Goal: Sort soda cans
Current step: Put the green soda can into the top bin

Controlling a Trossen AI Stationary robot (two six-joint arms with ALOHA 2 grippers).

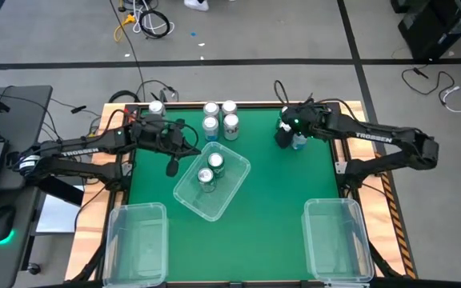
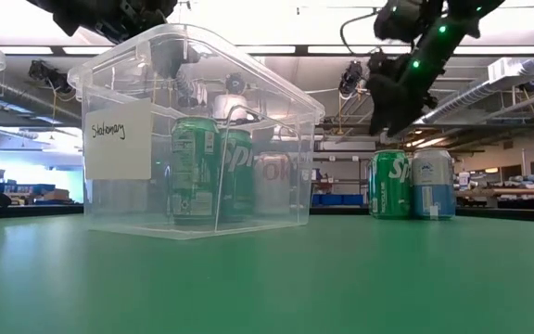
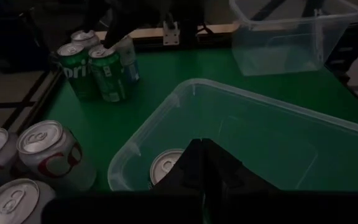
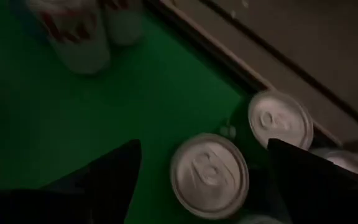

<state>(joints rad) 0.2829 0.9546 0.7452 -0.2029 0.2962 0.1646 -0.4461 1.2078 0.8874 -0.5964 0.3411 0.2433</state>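
Three clear plastic bins sit on the green table: nearest the front edge, one empty bin at about 7 o'clock and another empty bin at about 5 o'clock, and nearer the table's middle a tilted middle bin with two green soda cans standing inside it. In the low view this bin carries a white handwritten label. Beyond it, at about 12 o'clock near the back edge, four white and silver cans stand close together, and one more lone can stands at about 11 o'clock by the left arm. The left gripper hangs just at the 10 o'clock side of the middle bin; in its wrist view its dark fingers sit close together over the bin's rim with nothing between them. At about 1 o'clock, the right gripper hovers over a small cluster of green and blue cans; its wrist view shows its two fingers spread wide, straddling a silver can top without touching it.
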